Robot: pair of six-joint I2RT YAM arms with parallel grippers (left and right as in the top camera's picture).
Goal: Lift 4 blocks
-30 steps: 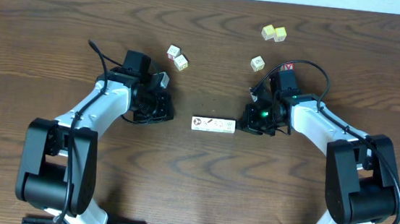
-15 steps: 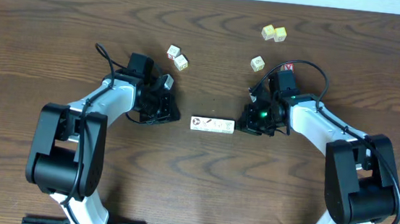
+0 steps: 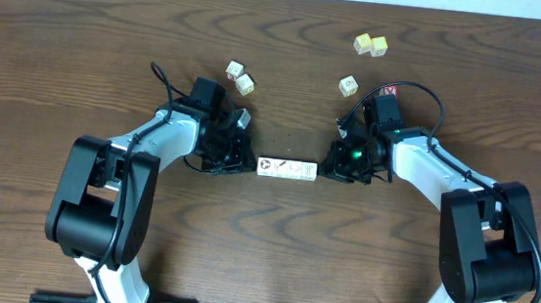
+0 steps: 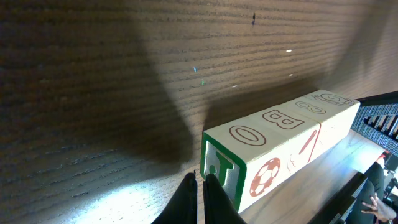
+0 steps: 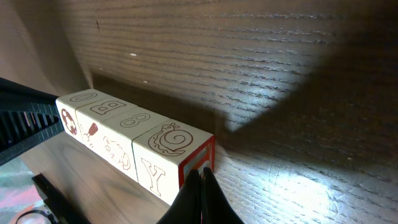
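Observation:
The blocks (image 3: 288, 169) lie end to end as a short pale bar on the table's middle. My left gripper (image 3: 248, 162) is shut, and its tips meet the bar's left end. In the left wrist view the left gripper (image 4: 201, 180) touches the green-framed end face of the blocks (image 4: 280, 155). My right gripper (image 3: 328, 171) is also shut, at the bar's right end. Seen from the right wrist, the right gripper (image 5: 200, 174) presses against the red-framed end face of the blocks (image 5: 130, 140). Neither gripper holds anything between its fingers.
Loose cubes lie farther back: two (image 3: 234, 70) (image 3: 245, 85) behind the left arm, one (image 3: 349, 85) behind the right gripper, and a yellowish pair (image 3: 362, 44) (image 3: 379, 47) near the far edge. A black cable loops over each arm.
My left gripper has slid right across the table until it reached the bar's left end. The right gripper and the bar have stayed where they were.

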